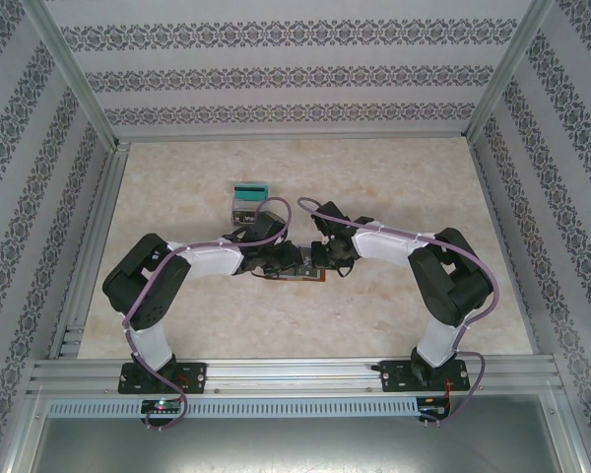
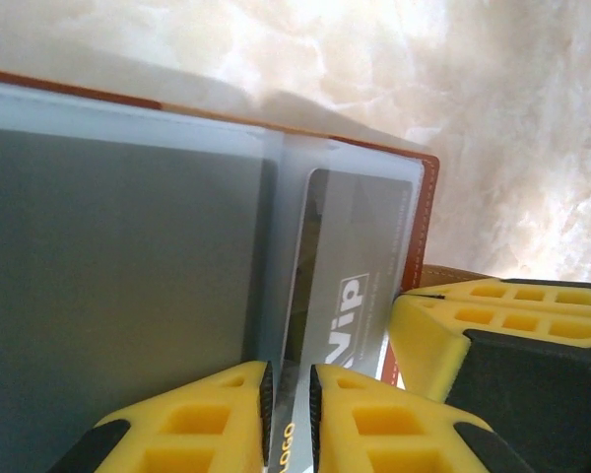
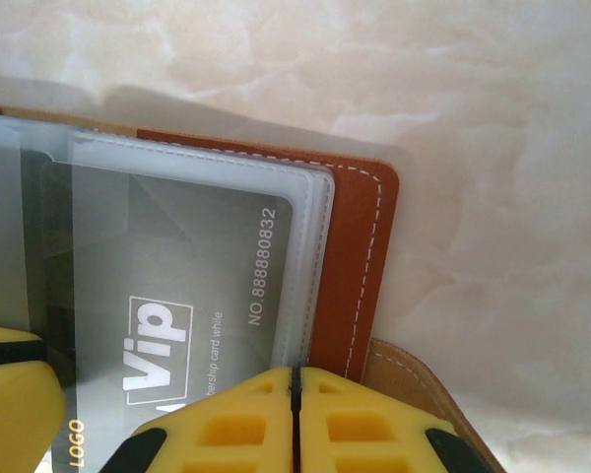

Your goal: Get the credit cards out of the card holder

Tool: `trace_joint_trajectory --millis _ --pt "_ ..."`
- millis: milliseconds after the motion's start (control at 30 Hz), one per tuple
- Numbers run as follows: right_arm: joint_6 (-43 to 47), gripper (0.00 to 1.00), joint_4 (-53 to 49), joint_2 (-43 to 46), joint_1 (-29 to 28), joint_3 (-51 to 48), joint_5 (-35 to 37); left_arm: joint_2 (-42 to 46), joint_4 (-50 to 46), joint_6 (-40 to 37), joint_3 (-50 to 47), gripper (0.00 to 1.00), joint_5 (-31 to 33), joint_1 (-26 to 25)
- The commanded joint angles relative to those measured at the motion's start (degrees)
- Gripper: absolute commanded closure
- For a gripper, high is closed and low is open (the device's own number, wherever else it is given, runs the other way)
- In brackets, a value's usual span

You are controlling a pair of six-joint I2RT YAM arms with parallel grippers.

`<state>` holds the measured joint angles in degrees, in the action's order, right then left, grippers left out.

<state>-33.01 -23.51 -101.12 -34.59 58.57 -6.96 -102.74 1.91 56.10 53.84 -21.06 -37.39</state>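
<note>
I count one holder [image 3: 360,266] and one Vip card [image 3: 177,305] that I can read. One box [image 1: 248,209] at far left, one teal card [image 1: 250,186]. Two grippers: left gripper [image 2: 288,404], right gripper [image 3: 295,394].

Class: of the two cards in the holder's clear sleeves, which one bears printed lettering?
The Vip card, numbered 888880832, beside the card holder's stitched brown edge; the dark card shows a plain face.

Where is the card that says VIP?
The VIP card sits in a clear pocket of the brown card holder, mid-table in the top view, right by both arms' yellow fingers.
</note>
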Motion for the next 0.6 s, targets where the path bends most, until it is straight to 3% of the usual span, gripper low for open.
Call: trace_joint_trajectory --millis 0,433,567 --pt "-0.03 0.9 0.08 -0.77 0.73 -1.0 -0.86 -1.31 3.71 1.37 -1.14 0.8 -1.72 0.65" --pt "0.07 0.9 0.03 -1.1 1.02 -1.27 -0.71 0.04 4.65 1.84 -2.68 0.89 -1.63 1.43" --pt "0.2 0.9 0.03 -1.18 1.17 -1.2 -0.69 0.26 5.12 1.97 -3.13 0.96 -1.84 1.79"
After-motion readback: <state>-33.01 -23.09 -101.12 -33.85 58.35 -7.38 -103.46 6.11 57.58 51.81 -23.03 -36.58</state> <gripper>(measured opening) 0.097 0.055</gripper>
